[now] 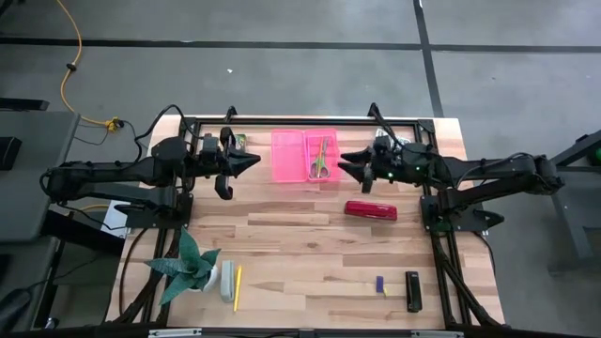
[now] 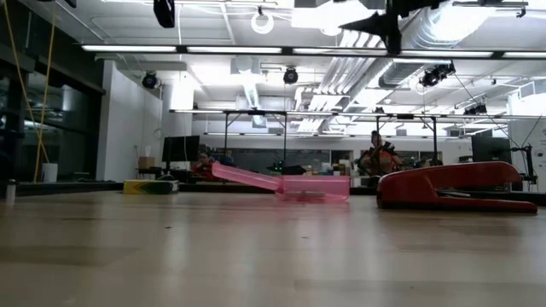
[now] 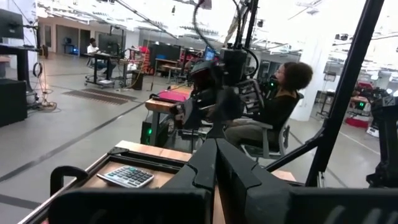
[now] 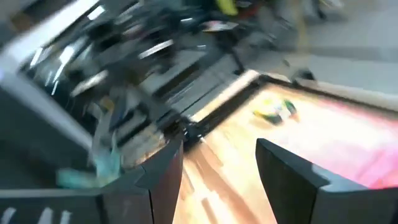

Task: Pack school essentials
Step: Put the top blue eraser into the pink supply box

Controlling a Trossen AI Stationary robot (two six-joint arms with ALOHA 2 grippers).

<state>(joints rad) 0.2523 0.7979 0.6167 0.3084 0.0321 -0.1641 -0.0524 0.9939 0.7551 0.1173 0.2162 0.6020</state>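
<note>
An open pink case [image 1: 303, 155] lies flat at the table's far middle, with green-handled scissors [image 1: 320, 158] in its right half. My left gripper [image 1: 254, 161] hovers shut just left of the case, its joined fingers [image 3: 216, 149] pointing level toward the other arm. My right gripper [image 1: 344, 165] hovers open just right of the case, with nothing between its fingers [image 4: 283, 165]. A yellow-green crayon box [image 4: 274, 111] lies near the far left edge. A yellow pencil [image 1: 238, 287], a small blue-purple piece [image 1: 380, 284] and a black piece [image 1: 412, 291] lie near the front edge.
A red stapler [image 1: 370, 210] lies right of centre on the table. A green spiky plant [image 1: 188, 268] stands at the front left beside a pale grey piece [image 1: 226, 282]. A calculator [image 3: 126, 177] lies by the table's frame. A seated person [image 3: 273, 112] shows beyond the table.
</note>
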